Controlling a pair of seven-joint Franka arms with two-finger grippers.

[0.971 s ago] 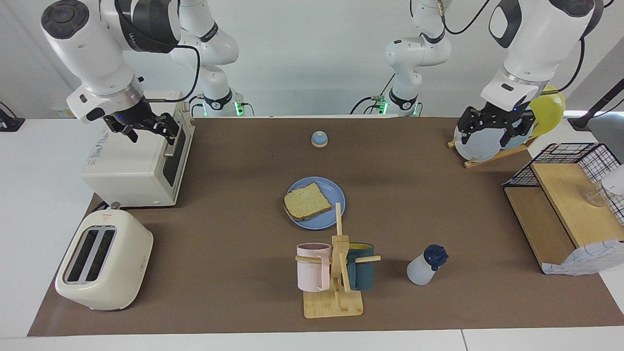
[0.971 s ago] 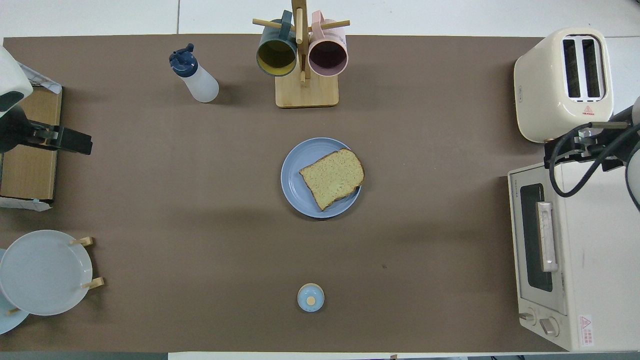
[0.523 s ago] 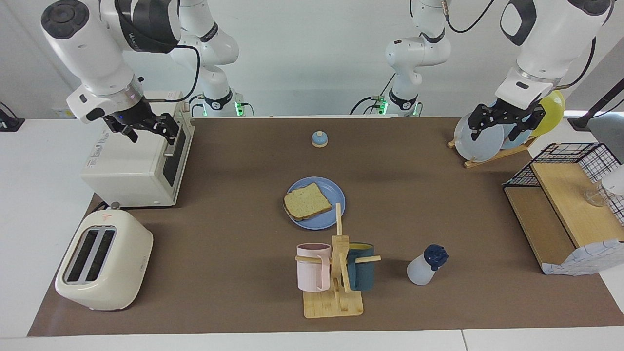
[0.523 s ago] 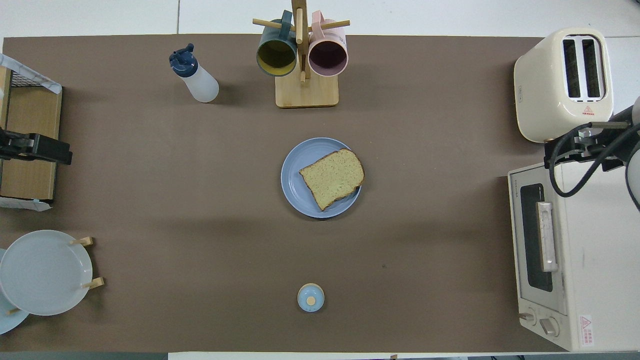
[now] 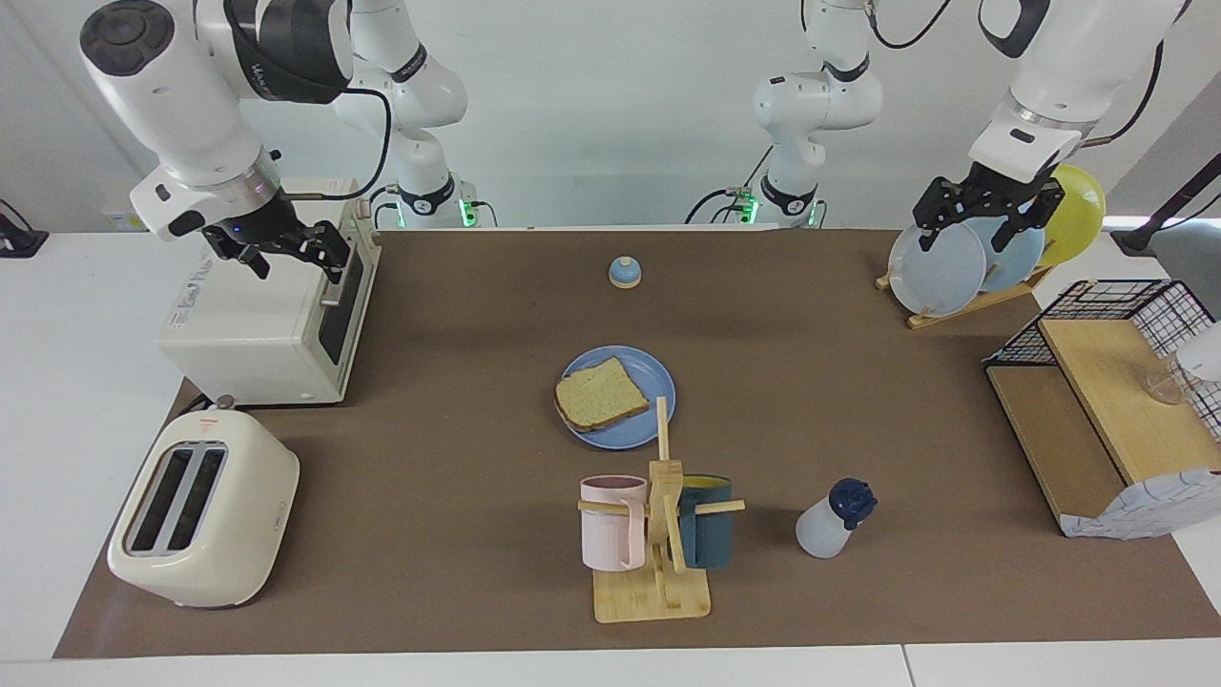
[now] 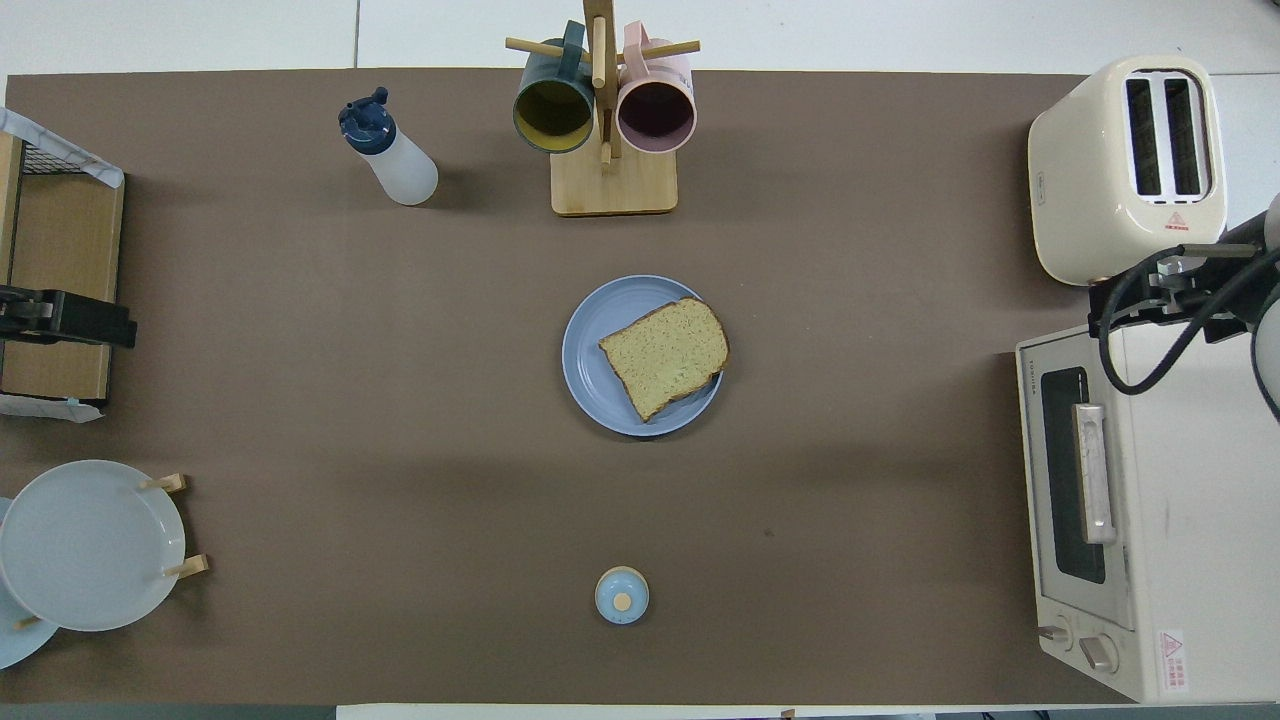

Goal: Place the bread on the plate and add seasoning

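The bread (image 5: 601, 393) lies flat on the blue plate (image 5: 660, 380) at the middle of the table; both also show in the overhead view, bread (image 6: 665, 355) on plate (image 6: 588, 350). The seasoning bottle (image 5: 832, 520) stands upright beside the mug tree, farther from the robots than the plate, toward the left arm's end; it also shows in the overhead view (image 6: 395, 165). My left gripper (image 5: 987, 205) hangs open and empty near the wire shelf. My right gripper (image 5: 286, 250) hangs open and empty over the toaster oven.
A wooden mug tree (image 5: 653, 534) with a pink and a dark mug stands just farther than the plate. A toaster (image 5: 200, 510) and toaster oven (image 5: 267, 315) sit at the right arm's end. A plate rack (image 5: 954, 272), a wire shelf (image 5: 1107, 401) and a bell (image 5: 625, 272) are also there.
My left gripper has risen and drawn back near the wire shelf, toward its own end of the table. The right arm, bread, plate and bottle have not moved.
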